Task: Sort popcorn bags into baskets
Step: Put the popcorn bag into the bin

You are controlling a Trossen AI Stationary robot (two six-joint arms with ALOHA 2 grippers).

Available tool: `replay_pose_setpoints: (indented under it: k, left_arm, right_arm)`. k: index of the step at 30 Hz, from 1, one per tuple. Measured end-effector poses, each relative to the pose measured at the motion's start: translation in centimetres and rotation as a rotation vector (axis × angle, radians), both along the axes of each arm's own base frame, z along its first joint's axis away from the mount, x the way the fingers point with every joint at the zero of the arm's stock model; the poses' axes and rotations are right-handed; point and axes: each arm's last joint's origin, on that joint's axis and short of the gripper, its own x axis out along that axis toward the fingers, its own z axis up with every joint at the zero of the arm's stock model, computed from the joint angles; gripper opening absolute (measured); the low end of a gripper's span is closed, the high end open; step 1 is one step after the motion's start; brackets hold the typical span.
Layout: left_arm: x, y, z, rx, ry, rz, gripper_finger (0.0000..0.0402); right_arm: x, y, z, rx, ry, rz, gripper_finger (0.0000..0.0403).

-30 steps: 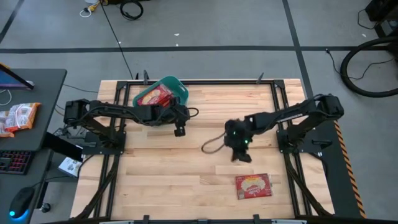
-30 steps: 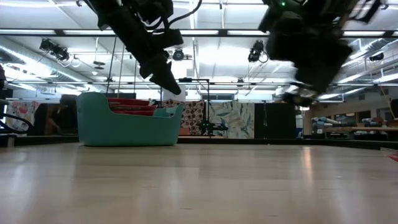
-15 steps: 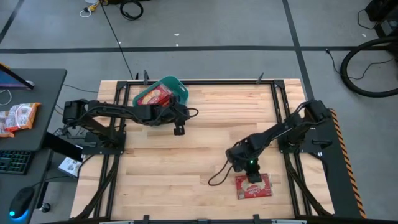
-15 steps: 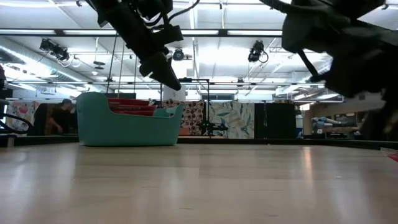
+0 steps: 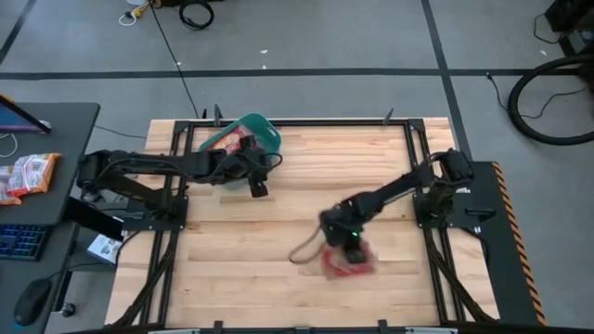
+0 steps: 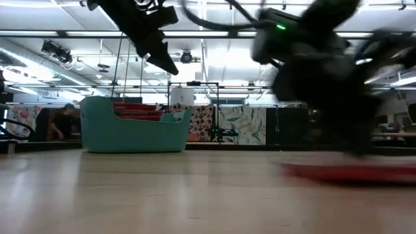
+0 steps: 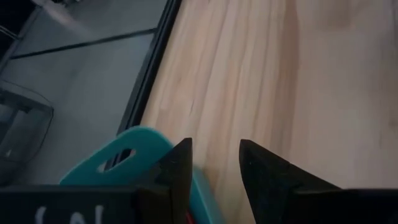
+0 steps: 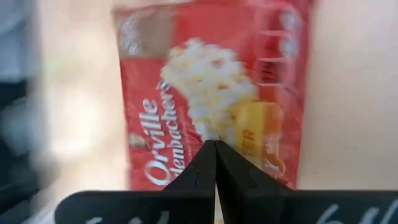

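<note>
A red popcorn bag (image 8: 211, 93) with a cream popcorn picture lies flat on the table toward the near right (image 5: 351, 264), showing as a red strip in the low view (image 6: 351, 172). My right gripper (image 8: 215, 147) is shut, its tips down on this bag (image 5: 349, 249). The teal basket (image 6: 133, 133) stands at the far left with red bags (image 6: 136, 107) inside; my left arm covers much of it in the high view (image 5: 267, 130). My left gripper (image 7: 215, 155) hangs open and empty above the table beside the basket's near right corner (image 5: 256, 186). My right gripper has its shut fingertips on the bag's printed face (image 8: 214, 134), near the end closest to the wrist. The fingers slant down from the table's far side. The bag lies flat on the table under them. Whether the tips pinch any of the wrapper, I cannot tell.
A loose cable loop (image 5: 302, 252) from the right arm trails over the table left of the bag. Black frame rails (image 5: 408, 139) run along the table's sides. An orange-and-white snack packet (image 5: 28, 174) lies on the side desk at the left.
My right gripper dropped toward the near right onto the bag, tipping steeper, then went toward the table's left edge; the bag slid flat along the table with it. My left gripper rose and drew back a little toward the left edge, still open.
</note>
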Motion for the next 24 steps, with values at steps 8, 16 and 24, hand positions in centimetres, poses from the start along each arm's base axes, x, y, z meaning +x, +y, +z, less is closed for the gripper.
replay_pose_setpoints:
  k: [8,16,24]
  left_arm:
    - [-0.6,-0.1,0.0,-0.041,0.016,0.022,0.0137]
    - [0.6,-0.2,-1.5,-0.133,0.02,-0.005,0.0137]
    - [4.5,0.4,-5.5,-0.116,0.037,-0.014,0.0137]
  right_arm:
    - [5.2,-5.1,6.8,-0.648,-0.389,-0.106,0.0007]
    - [3.8,-8.6,12.7,-0.79,-0.492,-0.246,0.0008]
    - [-0.1,-10.0,14.9,-0.871,-0.513,-0.443,0.0008]
